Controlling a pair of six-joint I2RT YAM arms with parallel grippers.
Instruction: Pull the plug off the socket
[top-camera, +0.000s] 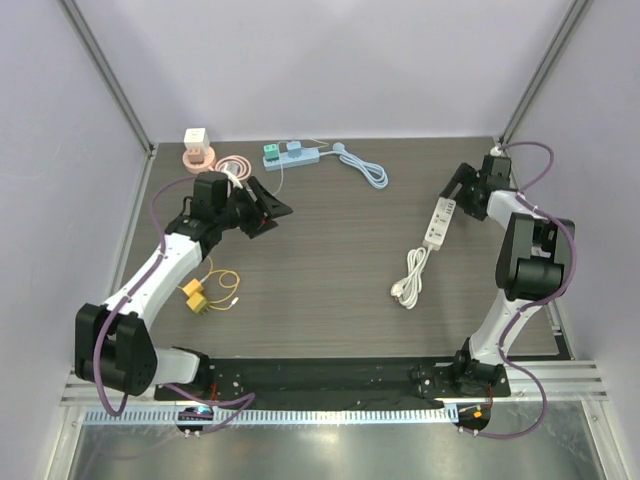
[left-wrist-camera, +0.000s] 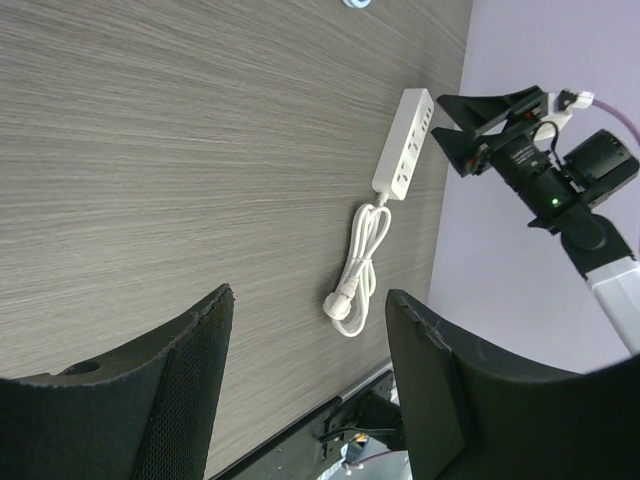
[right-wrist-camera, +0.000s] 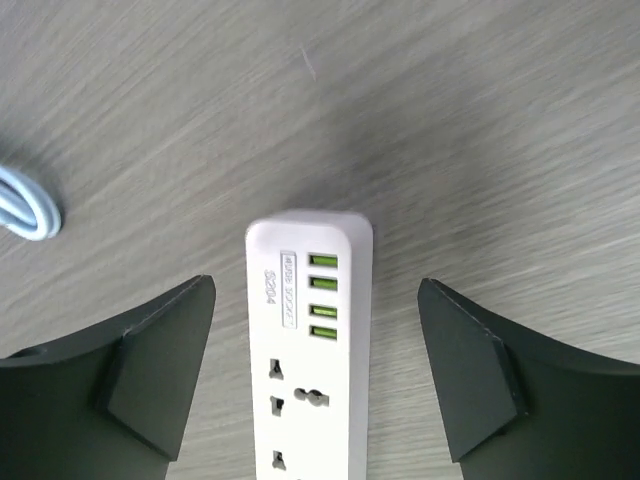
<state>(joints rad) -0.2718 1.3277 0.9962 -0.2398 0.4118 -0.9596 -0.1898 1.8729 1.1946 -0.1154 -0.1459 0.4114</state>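
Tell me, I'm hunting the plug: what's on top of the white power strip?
No plug: the long white plastic power strip shows green USB ports and bare sockets. Underside hidden.

A dark grey wood-grain bench (top-camera: 330, 250) fills the middle of the top view. At its right lies a long white plastic power strip (top-camera: 440, 222), its bundled white cord (top-camera: 410, 278) just below it. Along the upper edge lie a teal power strip (top-camera: 290, 154), a pale blue looped cable (top-camera: 362, 166), a white cube adapter (top-camera: 196, 138) on a pink round base (top-camera: 196, 157), and a pink coiled cable (top-camera: 233, 167). At lower left sit two yellow plugs (top-camera: 195, 297) with a thin yellow wire (top-camera: 226, 283).
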